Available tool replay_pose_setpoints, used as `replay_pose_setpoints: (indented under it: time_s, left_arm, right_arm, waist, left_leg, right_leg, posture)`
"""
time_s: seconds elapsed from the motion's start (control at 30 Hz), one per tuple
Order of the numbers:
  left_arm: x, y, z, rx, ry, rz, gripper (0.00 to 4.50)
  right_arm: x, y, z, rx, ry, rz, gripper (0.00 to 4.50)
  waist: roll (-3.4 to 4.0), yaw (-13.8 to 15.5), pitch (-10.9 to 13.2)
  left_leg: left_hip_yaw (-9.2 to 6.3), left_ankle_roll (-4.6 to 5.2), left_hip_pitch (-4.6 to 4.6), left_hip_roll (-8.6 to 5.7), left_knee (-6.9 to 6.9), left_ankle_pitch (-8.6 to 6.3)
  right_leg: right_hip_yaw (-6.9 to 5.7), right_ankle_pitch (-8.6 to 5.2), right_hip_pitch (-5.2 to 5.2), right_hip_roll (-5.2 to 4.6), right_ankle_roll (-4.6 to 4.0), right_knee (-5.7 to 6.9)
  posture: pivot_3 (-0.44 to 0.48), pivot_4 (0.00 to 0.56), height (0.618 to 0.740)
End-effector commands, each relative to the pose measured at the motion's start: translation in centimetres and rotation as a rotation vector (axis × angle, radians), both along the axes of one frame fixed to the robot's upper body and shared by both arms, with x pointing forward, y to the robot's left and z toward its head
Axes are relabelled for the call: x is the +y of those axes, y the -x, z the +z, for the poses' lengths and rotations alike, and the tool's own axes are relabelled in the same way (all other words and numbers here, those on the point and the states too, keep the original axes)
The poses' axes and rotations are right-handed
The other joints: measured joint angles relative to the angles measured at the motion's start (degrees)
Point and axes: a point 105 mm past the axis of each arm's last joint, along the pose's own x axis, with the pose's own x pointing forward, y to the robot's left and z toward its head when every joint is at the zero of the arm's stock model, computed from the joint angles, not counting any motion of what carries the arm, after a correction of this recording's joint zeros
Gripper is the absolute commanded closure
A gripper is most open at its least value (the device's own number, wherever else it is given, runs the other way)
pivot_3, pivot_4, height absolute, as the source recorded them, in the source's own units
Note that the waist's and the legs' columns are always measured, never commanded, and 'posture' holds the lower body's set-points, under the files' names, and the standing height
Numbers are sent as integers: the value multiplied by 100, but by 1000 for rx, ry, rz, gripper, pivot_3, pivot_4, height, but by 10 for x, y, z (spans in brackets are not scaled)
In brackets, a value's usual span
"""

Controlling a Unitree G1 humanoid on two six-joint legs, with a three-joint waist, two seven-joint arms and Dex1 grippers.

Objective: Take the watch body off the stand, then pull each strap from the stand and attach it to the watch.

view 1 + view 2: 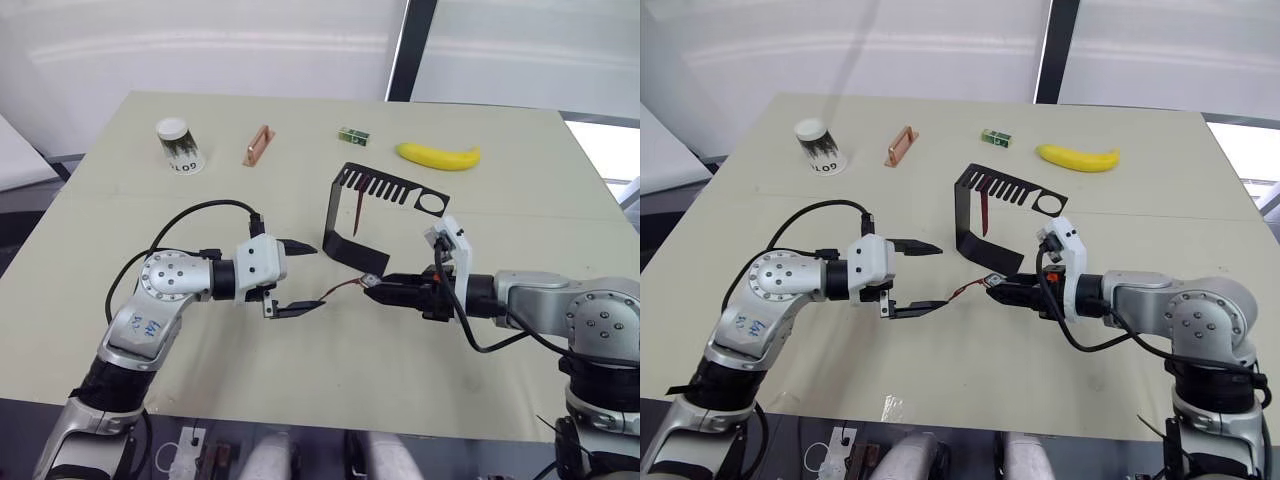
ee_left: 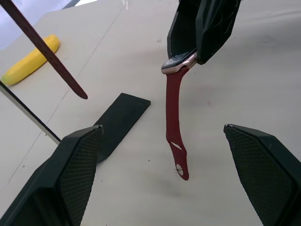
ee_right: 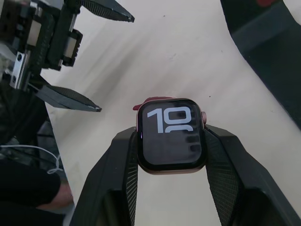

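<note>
Your right gripper [image 3: 170,155] clamps the watch body [image 3: 171,134] by its sides, one strap [image 2: 174,123] apparently already attached and dangling free; your left gripper [image 1: 296,277] gapes wide, empty; the second strap [image 1: 356,214] hangs on the stand [image 1: 345,212].

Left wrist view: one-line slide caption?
Right tool holds the watch body with one red strap hanging; open left tool faces it.

Dark red straps [image 2: 173,115], black stand [image 1: 345,215], yellow banana [image 1: 438,155], copper bar [image 1: 258,145], dark watch body [image 3: 171,136] w/ white digits.
</note>
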Motion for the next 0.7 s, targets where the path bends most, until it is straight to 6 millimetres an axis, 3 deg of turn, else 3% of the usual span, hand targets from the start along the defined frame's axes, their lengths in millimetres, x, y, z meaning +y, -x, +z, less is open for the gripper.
replay_pose_setpoints:
  time_s: [0.03, 0.07, 0.13, 0.23, 0.7]
  left_arm:
    - [-7, 1, 5, -12, 52, 1, 59]
    - [-8, 1, 6, -9, 65, -2, 59]
    - [-12, 0, 7, 2, 84, -6, 574]
    - [-18, 0, 5, 18, 83, -22, 1864]
    - [-29, -12, 2, 21, 110, -11, 1864]
  right_arm:
    - [0, 0, 11, 1, -43, -11, 2989]
    - [0, 0, 11, 5, -47, -14, 2989]
    - [2, 1, 11, 11, -49, -15, 2989]
    - [3, 0, 13, 19, -67, -23, 2989]
    - [7, 1, 20, 89, -140, -64, 2989]
  waist:
    - [0, -1, 0]
    - [0, 3, 0]
    - [0, 1, 0]
    - [0, -3, 0]
    - [0, -12, 0]
  left_leg:
    - [0, 0, 0, 0, 0, 0]
    - [0, 0, 0, 0, 0, 0]
    - [0, 0, -1, 0, 0, 0]
    - [0, 0, -1, 0, 0, 0]
    - [1, 1, -2, 1, 1, 0]
  right_leg:
    - [0, 0, 0, 0, 0, 1]
    - [-1, 0, 0, 0, 0, 1]
    - [-1, 0, 0, 0, 0, 1]
    - [-1, 0, 0, 0, 0, 1]
    - [-1, 0, 1, 0, 0, -2]
  posture:
    - [0, 150, 740]
    - [0, 150, 740]
    - [0, 150, 740]
    - [0, 150, 740]
    - [0, 150, 740]
